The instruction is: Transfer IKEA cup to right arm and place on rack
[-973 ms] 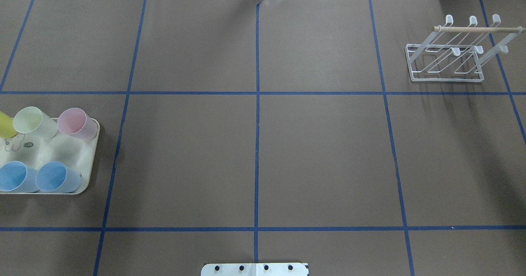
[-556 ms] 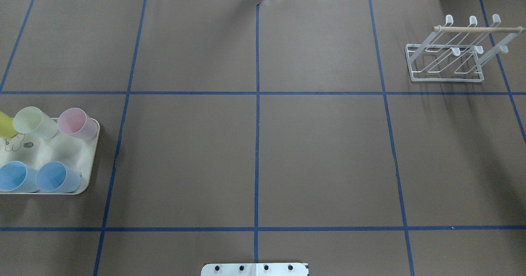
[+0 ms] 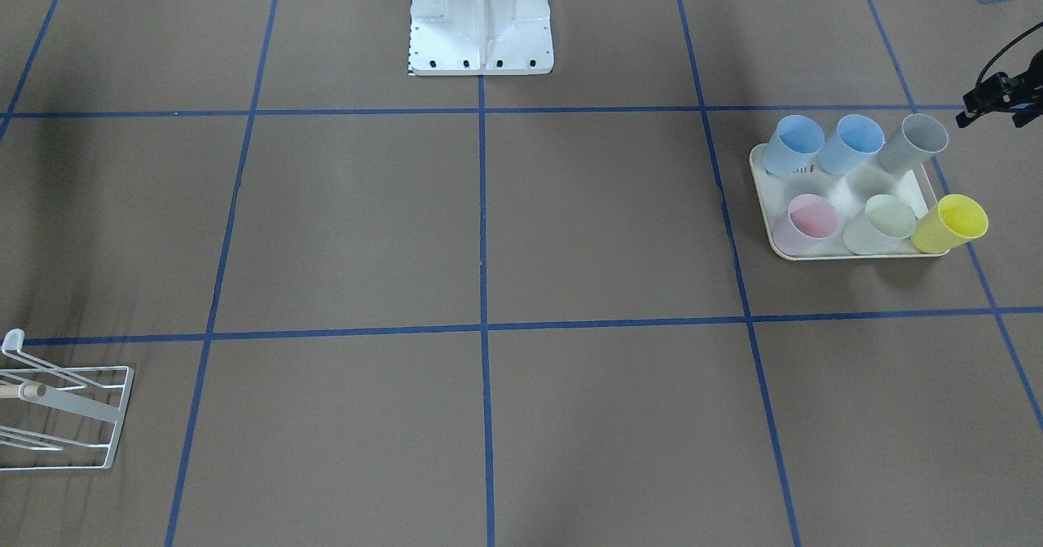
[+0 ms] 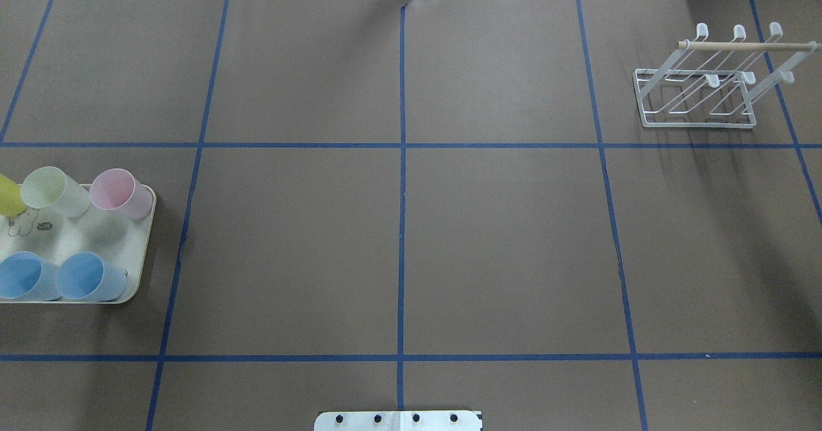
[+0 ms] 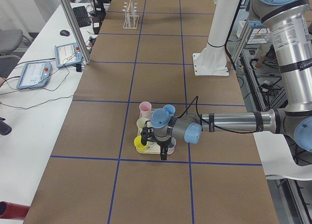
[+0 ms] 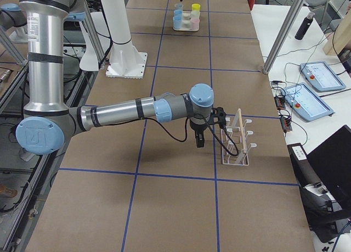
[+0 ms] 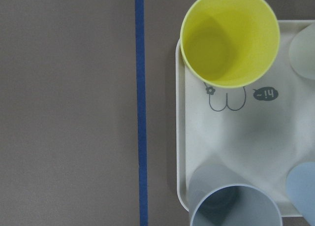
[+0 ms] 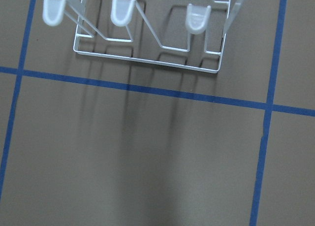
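**No cup lifted yet: left arm over the tray, right arm waiting at the rack**

You are at the opening step, the first pick. Your left gripper (image 5: pixel 163 151) hangs pointing down over the cream rabbit-print tray (image 3: pixel 851 187), low in the left-side view. Its wrist camera looks onto the yellow cup (image 7: pixel 230 36) and the grey cup (image 7: pixel 236 209). The gripper stands wide open and grips nothing. The right gripper (image 6: pixel 200 139) hangs just beside the white wire rack (image 4: pixel 711 79), equally wide open.

The tray holds six upright, empty cups: two blue cups (image 3: pixel 794 141) and the grey one in one row, and the pink cup (image 3: pixel 807 221), the pale green cup (image 3: pixel 884 221) and the yellow one in the other. The rack, upper right of the overhead frame, carries nothing.

Next, I judge, you descend on one cup, clear of its close neighbours, and lift.
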`<state>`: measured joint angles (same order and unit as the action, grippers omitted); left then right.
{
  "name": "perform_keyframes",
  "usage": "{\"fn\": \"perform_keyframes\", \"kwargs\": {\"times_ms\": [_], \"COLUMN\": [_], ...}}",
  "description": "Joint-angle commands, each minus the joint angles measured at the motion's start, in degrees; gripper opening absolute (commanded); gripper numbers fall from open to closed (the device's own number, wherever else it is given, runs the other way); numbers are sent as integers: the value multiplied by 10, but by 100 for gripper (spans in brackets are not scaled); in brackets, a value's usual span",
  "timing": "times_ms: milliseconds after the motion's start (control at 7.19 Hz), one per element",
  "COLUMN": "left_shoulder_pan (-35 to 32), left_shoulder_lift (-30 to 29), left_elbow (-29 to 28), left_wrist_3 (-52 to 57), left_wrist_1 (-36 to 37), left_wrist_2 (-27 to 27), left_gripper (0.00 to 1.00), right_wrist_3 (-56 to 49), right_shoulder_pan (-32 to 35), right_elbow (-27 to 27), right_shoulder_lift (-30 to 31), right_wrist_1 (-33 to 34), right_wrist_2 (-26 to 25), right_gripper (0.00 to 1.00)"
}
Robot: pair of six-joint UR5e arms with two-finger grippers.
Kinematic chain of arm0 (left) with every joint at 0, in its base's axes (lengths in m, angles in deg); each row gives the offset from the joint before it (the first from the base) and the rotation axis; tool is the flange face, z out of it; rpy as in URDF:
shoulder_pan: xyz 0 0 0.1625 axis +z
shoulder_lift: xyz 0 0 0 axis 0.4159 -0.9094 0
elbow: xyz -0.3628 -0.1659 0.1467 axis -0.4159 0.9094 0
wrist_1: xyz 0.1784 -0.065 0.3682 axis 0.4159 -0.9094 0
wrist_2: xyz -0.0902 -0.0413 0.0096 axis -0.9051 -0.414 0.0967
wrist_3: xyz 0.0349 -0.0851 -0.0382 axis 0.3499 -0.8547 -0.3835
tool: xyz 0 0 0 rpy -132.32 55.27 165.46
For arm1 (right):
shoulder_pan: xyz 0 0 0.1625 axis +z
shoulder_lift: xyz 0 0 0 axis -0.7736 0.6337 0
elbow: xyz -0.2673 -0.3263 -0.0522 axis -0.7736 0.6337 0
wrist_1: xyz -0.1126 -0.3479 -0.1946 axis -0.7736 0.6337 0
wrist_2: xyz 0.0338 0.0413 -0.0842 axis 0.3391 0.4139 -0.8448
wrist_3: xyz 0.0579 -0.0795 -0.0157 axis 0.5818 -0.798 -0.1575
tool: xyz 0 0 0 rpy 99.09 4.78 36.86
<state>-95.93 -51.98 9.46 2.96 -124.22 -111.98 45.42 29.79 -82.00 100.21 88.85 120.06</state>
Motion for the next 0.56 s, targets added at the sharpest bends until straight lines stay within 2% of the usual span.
{"fn": "perform_keyframes", "kwargs": {"times_ms": [0,278,417], "left_shoulder_pan": [23,41,45], "left_shoulder_lift": [-9,-9,-9], "left_elbow": [-24,-24,-24], "left_wrist_3": [-1,-1,-1], "left_wrist_1": [-16,-17,-17], "left_wrist_2": [0,-3,-4], "left_gripper": [100,100,72], "right_wrist_3": [3,4,5], "right_shoulder_pan": [-2,-2,-2], "right_elbow": [0,0,0], "right_shoulder_lift": [2,2,2], "right_wrist_1": [-6,-6,-6], "right_wrist_2": [2,3,3], "right_gripper": [100,100,100]}}
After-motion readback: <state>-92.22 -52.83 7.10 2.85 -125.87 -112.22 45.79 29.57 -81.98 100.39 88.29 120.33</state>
